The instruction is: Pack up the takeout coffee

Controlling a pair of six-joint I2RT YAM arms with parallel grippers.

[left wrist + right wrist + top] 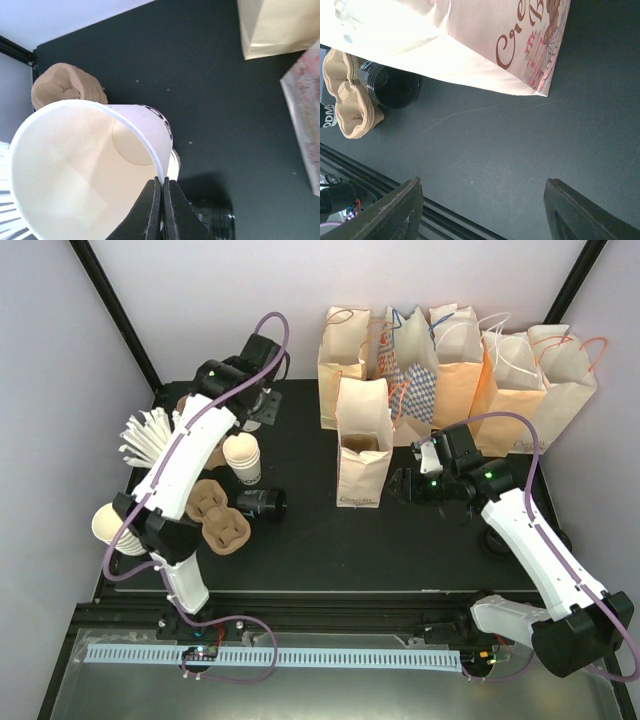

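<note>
Gripping one white lettered cup (75,170) by its rim, the left jaws are pressing tight together on it; the right jaws are hanging wide apart, holding nothing, just beside one standing paper bag (362,445).

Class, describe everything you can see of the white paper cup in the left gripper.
The white paper cup is open, with no lid; its mouth faces the left wrist camera, showing a plain cream inside and round bottom. It looks like thin paper with a rolled rim. Dark printed lettering runs round the outer side. The left gripper has its jaws shut on the cup wall at the rim. It does not touch the table.
</note>
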